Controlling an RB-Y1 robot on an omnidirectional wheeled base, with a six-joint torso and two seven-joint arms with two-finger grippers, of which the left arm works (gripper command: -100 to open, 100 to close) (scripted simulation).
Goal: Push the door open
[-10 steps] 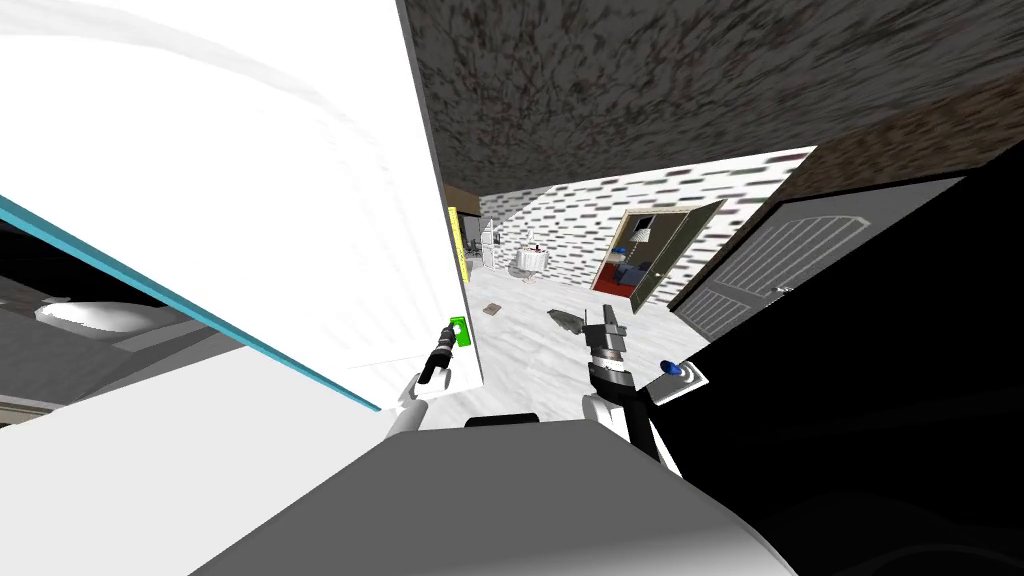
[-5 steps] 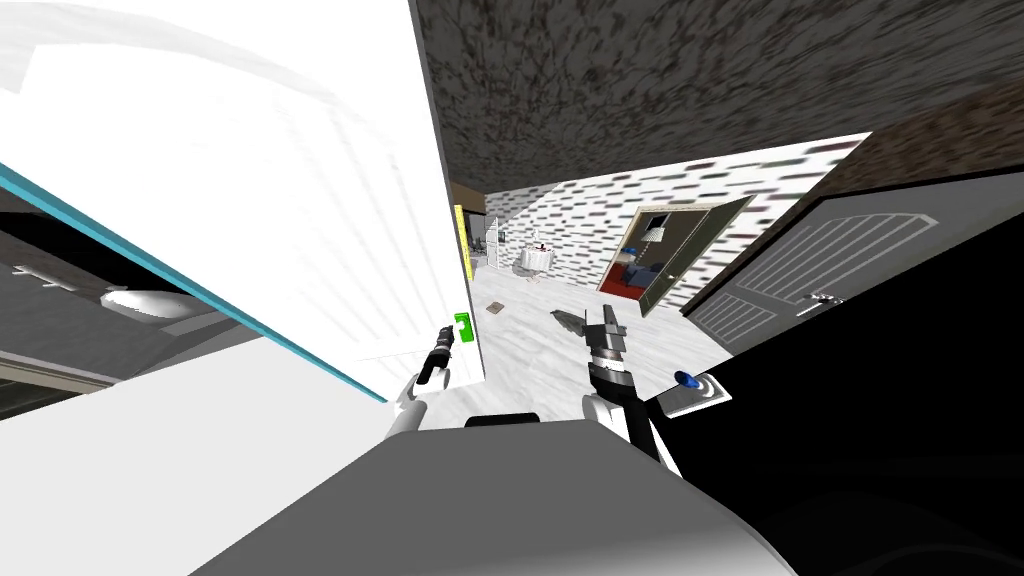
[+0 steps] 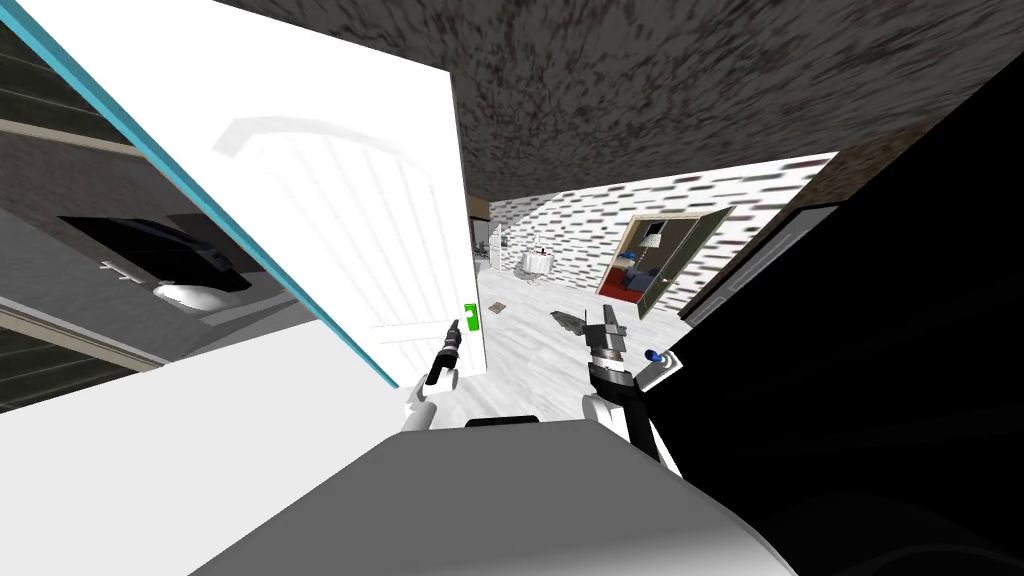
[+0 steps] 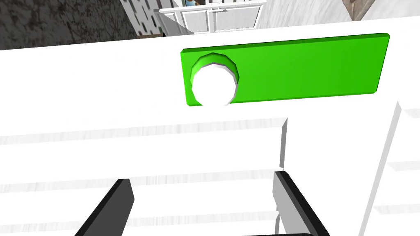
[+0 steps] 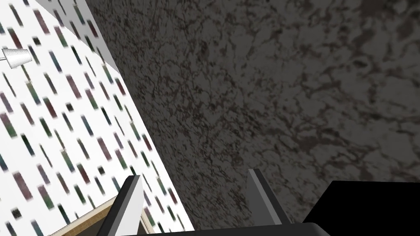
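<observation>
Well, our left pincer (image 4: pixel 202 178) has its two fingers (image 4: pixel 295 203) standing apart and clamped on nothing. It points squarely at the face of the white door (image 4: pixel 82 82). The tips lie very close to the door's panelled surface, though we cannot tell whether they touch it.

Just beyond the fingertips, a bright green plate (image 4: pixel 303 67) is set flat on the door, and a round white knob (image 4: pixel 213 86) sits at one end of it. From the head view, our left pincer (image 3: pixel 454 327) reaches up against the door (image 3: pixel 350 230) close to its free edge, and the green plate (image 3: pixel 471 316) lies right beside that edge, next to the pincer's tip. On the side of the door away from the plate, a teal strip (image 3: pixel 200 190) runs along it.

Our right pincer (image 3: pixel 608 318) is held up past the door's free edge, well apart from the door. Its blades are also spread, with nothing between them (image 5: pixel 192 175).

Past the door's free edge, a pale floor (image 3: pixel 530 345) runs away from us. Farther from the door than the right pincer, a small blue knob (image 3: pixel 652 355) sits on a light plate at the rim of a black area (image 3: pixel 880 350). Far across the floor from the door stand a small round table (image 3: pixel 537 262) and an open doorway (image 3: pixel 650 260) with red inside.
</observation>
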